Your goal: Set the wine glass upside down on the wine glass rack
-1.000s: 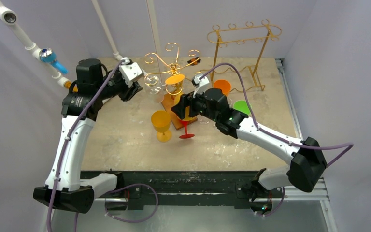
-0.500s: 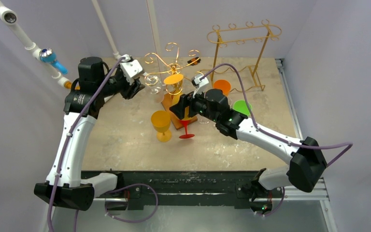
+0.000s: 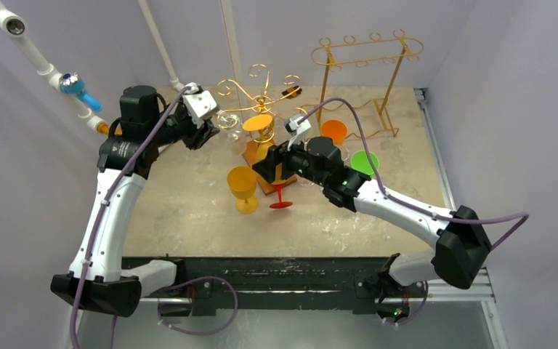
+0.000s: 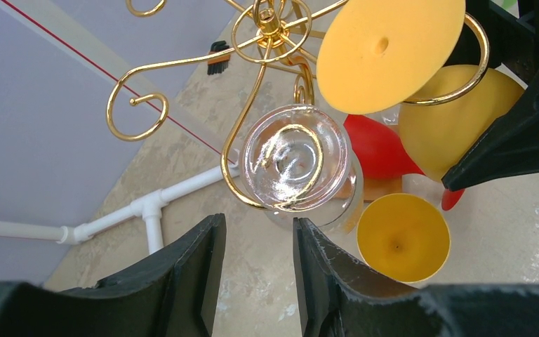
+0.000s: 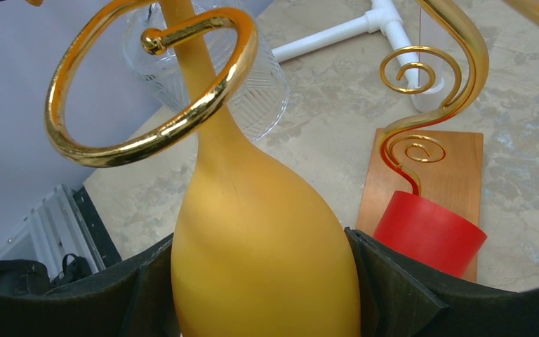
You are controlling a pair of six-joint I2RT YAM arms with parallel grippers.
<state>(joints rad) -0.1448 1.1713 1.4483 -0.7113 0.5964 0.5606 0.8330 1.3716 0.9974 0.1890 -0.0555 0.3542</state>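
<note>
1. The right gripper point(image 3: 270, 161) is at the centre of the top view, clamped on the bowl of the orange glass point(image 5: 260, 239). In its wrist view both fingers press against the bowl's sides.
2. The orange glass is upside down at the gold rack point(image 3: 259, 75). Its stem runs up through one of the rack's rings point(image 5: 147, 133), and its flat foot point(image 4: 386, 49) sits above that ring.
3. The left gripper point(image 4: 256, 242) is released, with its fingers apart and nothing between them. It sits upper left of centre in the top view, just beside the rack.
4. A clear glass point(image 4: 295, 165) hangs upside down in another loop of the rack, just ahead of the left gripper's fingertips.
5. A red glass point(image 3: 281, 196) stands just below the right gripper, at the edge of the rack's wooden base point(image 5: 428, 168).
6. A yellow glass point(image 3: 242, 185) stands upright on the surface point(image 3: 182, 211), left of the red one.
7. An orange cup point(image 3: 333, 129) and a green cup point(image 3: 364, 161) stand to the right of the right gripper.
8. A second gold rack point(image 3: 367, 51) stands at the upper right.
</note>
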